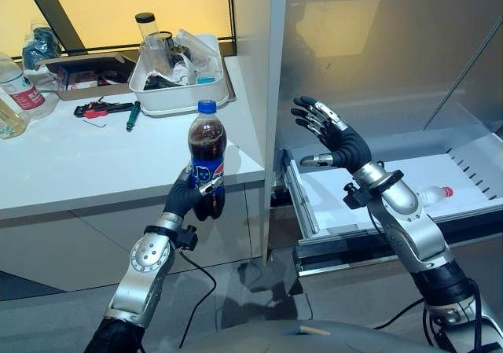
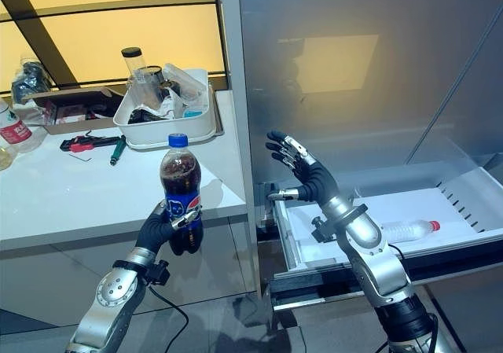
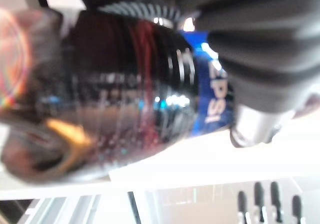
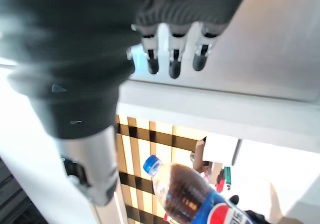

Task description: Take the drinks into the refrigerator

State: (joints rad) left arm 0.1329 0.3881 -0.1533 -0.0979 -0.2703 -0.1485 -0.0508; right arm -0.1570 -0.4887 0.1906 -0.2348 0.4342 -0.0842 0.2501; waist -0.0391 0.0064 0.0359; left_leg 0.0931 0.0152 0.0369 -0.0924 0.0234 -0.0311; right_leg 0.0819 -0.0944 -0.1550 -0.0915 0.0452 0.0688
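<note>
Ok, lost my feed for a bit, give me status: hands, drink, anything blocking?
Left hand shut on cola bottle, upright by the counter edge. Right hand open above the pulled-out fridge drawer. Water bottle lying in drawer. Path clear.

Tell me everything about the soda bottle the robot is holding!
The soda bottle is clear plastic, nearly full of dark brown cola, with a blue cap and a blue label around its lower half. It stands upright in the air, in front of the white counter's edge. The left hand curls around its lower part. Nothing else touches it.
</note>
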